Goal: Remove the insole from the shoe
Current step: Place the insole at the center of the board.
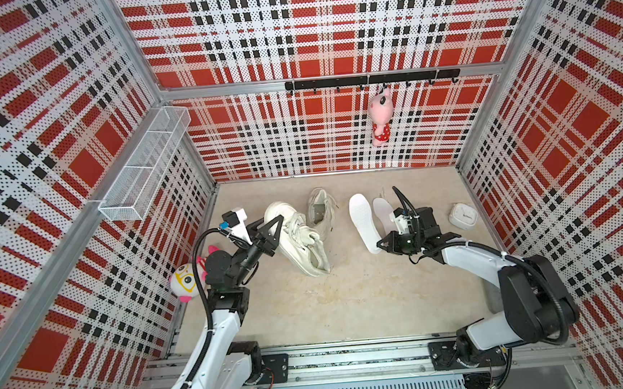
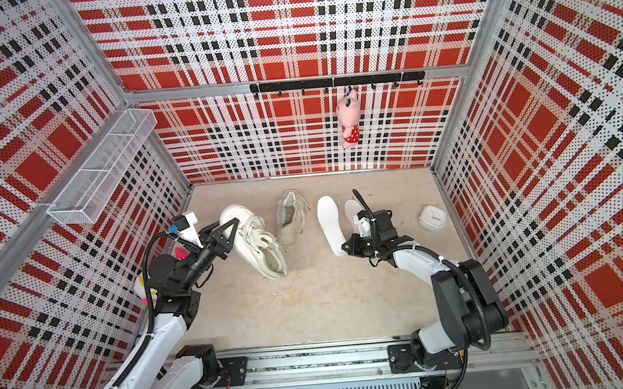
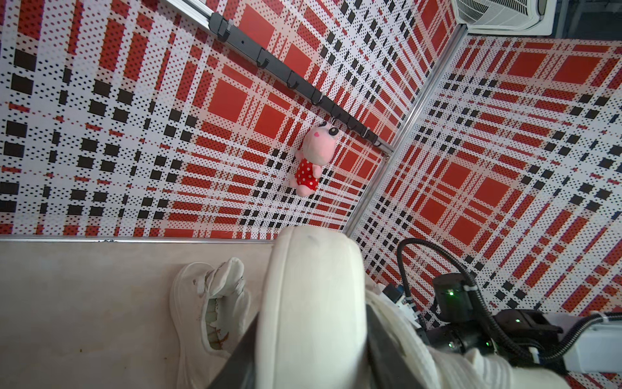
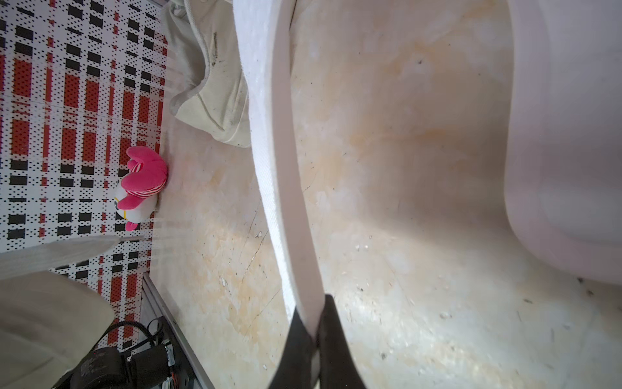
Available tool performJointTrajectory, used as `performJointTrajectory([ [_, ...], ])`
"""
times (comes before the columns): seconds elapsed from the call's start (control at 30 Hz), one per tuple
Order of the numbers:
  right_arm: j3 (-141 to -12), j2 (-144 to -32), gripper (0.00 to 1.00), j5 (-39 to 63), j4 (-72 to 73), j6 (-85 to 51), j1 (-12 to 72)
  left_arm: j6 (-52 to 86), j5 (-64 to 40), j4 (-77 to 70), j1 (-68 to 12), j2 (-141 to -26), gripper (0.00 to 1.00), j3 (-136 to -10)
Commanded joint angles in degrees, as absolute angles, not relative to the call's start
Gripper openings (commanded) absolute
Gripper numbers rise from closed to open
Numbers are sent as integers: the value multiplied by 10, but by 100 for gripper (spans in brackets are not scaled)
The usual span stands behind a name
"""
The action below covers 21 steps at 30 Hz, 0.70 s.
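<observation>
Left arm: folded at the elbow, wrist angled toward the centre. Left tool [image 1: 275, 228] set at medium width, clamped on the toe of the shoe [image 1: 308, 250]. The shoe's heel points toward the rail.

Right arm: forearm reaching low across from the right, wrist pointing left. Right tool [image 1: 381, 244] is pinched narrow on the near end of the insole [image 1: 361, 216].

The insole is out of the shoe and well to its right, beside a second insole [image 1: 383, 210]. Can't tell whether its far end touches the surface [image 1: 347, 298].
</observation>
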<state>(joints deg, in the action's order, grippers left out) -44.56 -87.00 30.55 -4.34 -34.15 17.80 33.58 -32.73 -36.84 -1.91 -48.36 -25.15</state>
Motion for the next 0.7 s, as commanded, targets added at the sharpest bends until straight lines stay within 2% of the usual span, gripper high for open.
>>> performJointTrajectory([
  [0.0,-463,-915,0,310,13,-354,173,335,-339,-376,-12,-470,12,-253],
  [0.37,-469,-1002,0,283,65,-373,166,329,-341,-360,-13,-459,12,-244],
  [0.67,-495,-1051,0,284,47,-359,150,322,-348,-343,-13,-457,12,-245],
])
